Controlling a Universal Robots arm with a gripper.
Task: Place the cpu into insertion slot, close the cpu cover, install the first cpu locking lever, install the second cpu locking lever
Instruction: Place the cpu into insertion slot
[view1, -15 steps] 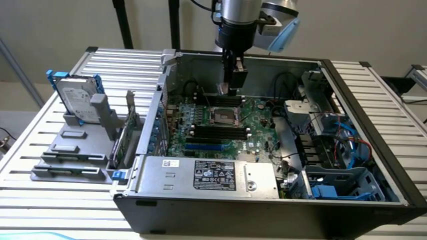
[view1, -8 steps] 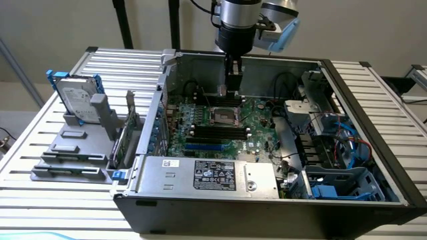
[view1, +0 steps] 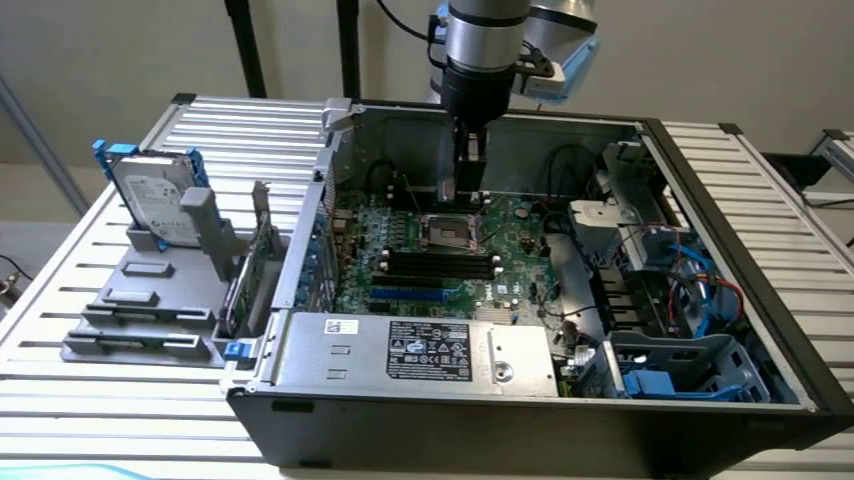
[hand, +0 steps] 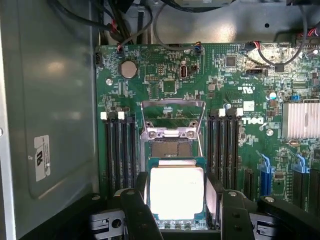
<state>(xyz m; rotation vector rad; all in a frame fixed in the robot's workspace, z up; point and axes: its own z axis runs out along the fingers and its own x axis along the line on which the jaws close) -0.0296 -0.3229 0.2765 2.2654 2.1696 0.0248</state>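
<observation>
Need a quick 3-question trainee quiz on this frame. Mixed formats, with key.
1. True or false: the cover is shut over the slot.
2. The tool is nearest to: A) the cpu B) the hard drive C) the coin cell.
3. In the wrist view, what long black parts flank the slot on both sides?

Key:
1. False. The cover stands flipped open.
2. A.
3. Memory slots.
</observation>
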